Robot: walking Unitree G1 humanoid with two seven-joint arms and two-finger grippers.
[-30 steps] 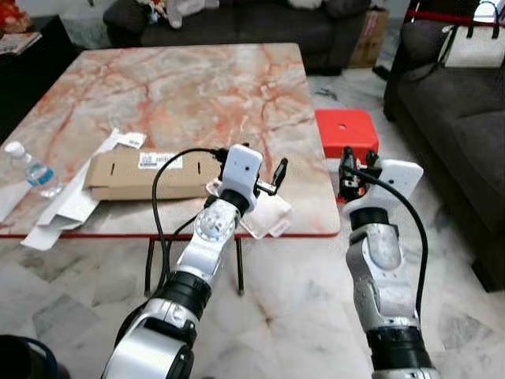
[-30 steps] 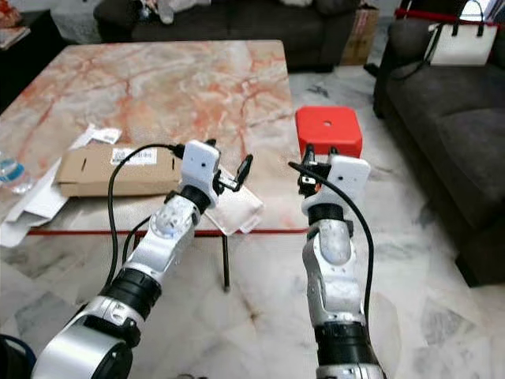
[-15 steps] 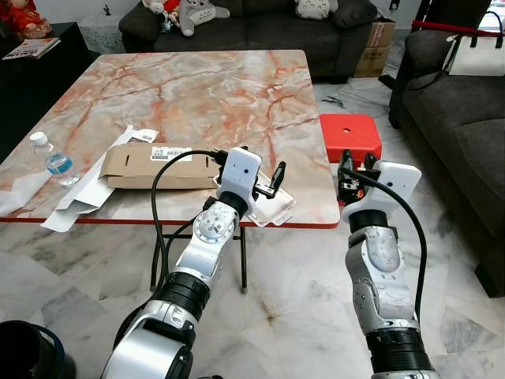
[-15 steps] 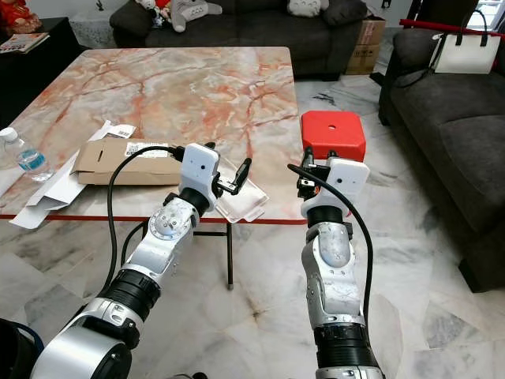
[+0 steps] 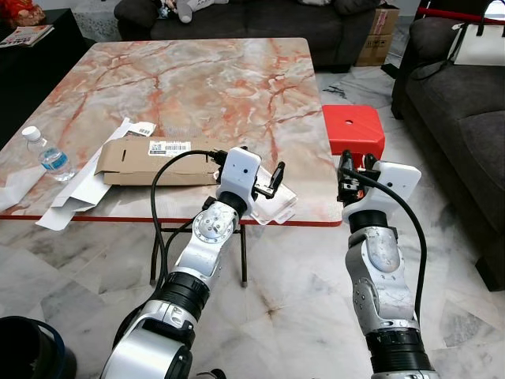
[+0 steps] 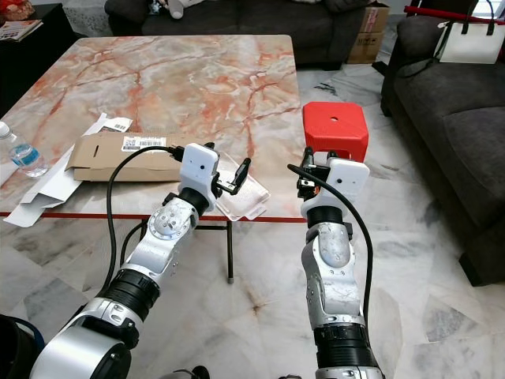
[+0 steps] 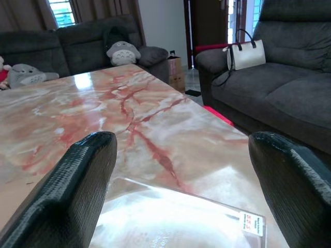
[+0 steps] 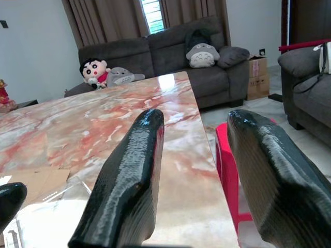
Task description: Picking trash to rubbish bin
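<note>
Marble worktop filling the upper left, clear plastic tray at its near edge under the wide-open left end effector, right end effector parted mid-right, red stool, dark sofas around

This is a home living room. Dark grey sofas with soft toys surround a marble-topped bench on a marble tile floor. Curtains hang at the window, and a white handbag rests on one sofa.
</note>
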